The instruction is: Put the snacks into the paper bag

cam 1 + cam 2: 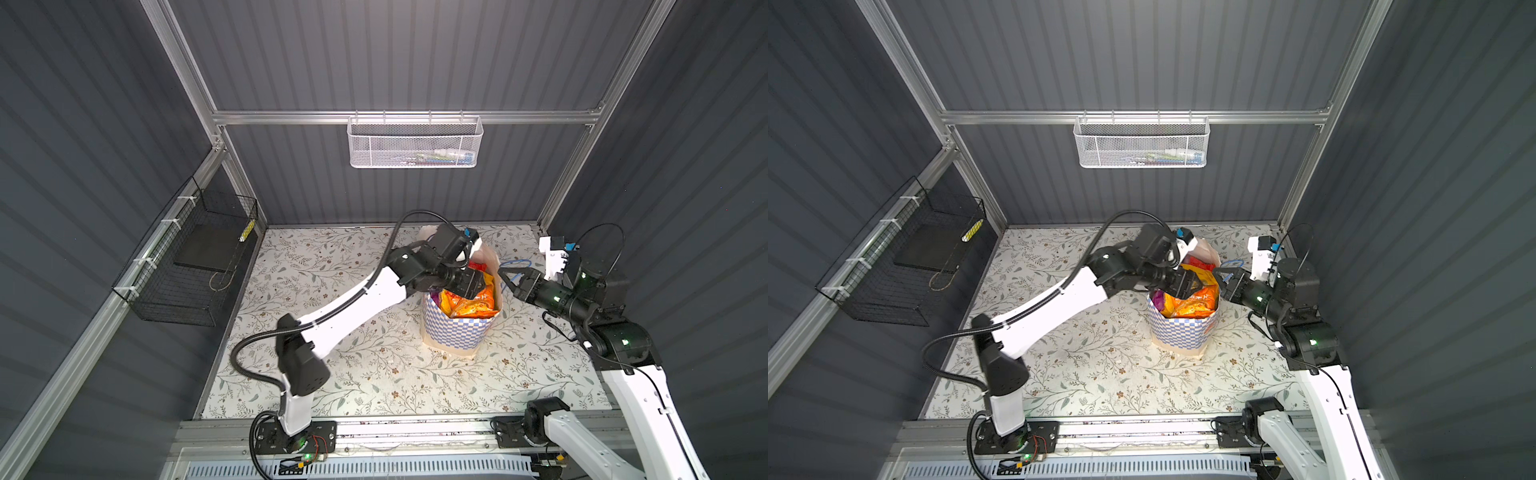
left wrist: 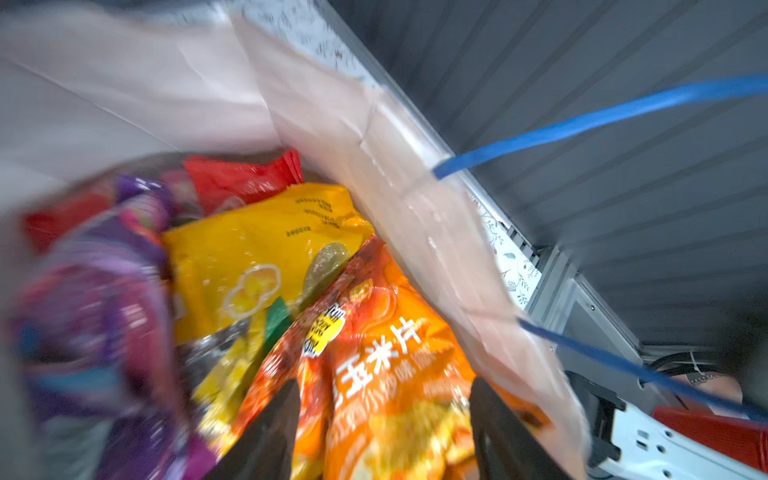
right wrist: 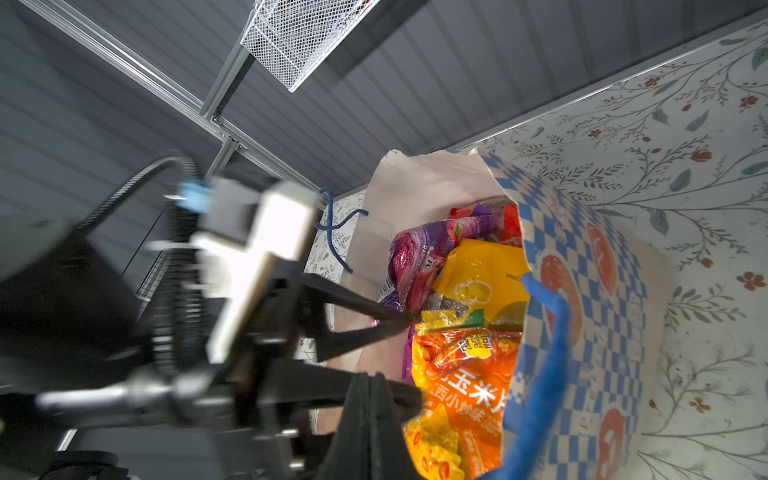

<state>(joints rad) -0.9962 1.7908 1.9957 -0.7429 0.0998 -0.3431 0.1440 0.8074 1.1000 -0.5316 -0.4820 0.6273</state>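
Snacks (image 3: 478, 291) in the paper bag (image 1: 453, 336): handling and contents

**Location.** Every packet in view lies inside the bag, piled close to its rim. An orange packet (image 3: 461, 386) is uppermost, a yellow packet (image 3: 482, 266) lies against it, and a purple packet (image 3: 419, 249) and a red packet (image 2: 245, 178) sit further in. No packet shows on the table (image 1: 374, 374) around the bag. No tan pouch can be made out.

**Handling.** The packets are judged light, soft and air-puffed. Their glossy film is likely to slip under flat pads, and the contents may crush. The best hold is the flat crimped seam at one end, not the belly. The bag is thin paper and stands upright, but its wall would probably buckle or tip under a push.

**Tools.**
- The left gripper (image 2: 386, 386) hangs in the bag's mouth with its fingers spread either side of the orange packet's top edge. No grip can be confirmed.
- The right gripper (image 3: 370, 377), just beside the bag, is closed. The blue cord handle (image 2: 582, 120) runs taut toward it, so it appears to be pinching the cord, which would hold the mouth open.

**Other containers.**
- The white mesh basket (image 1: 413, 145), on the wall behind the bag, holds a few items too small to identify.
- The black wire basket (image 1: 191, 266), well apart on the left arm's side of the bag, holds a dark flat slab and a small yellow object.
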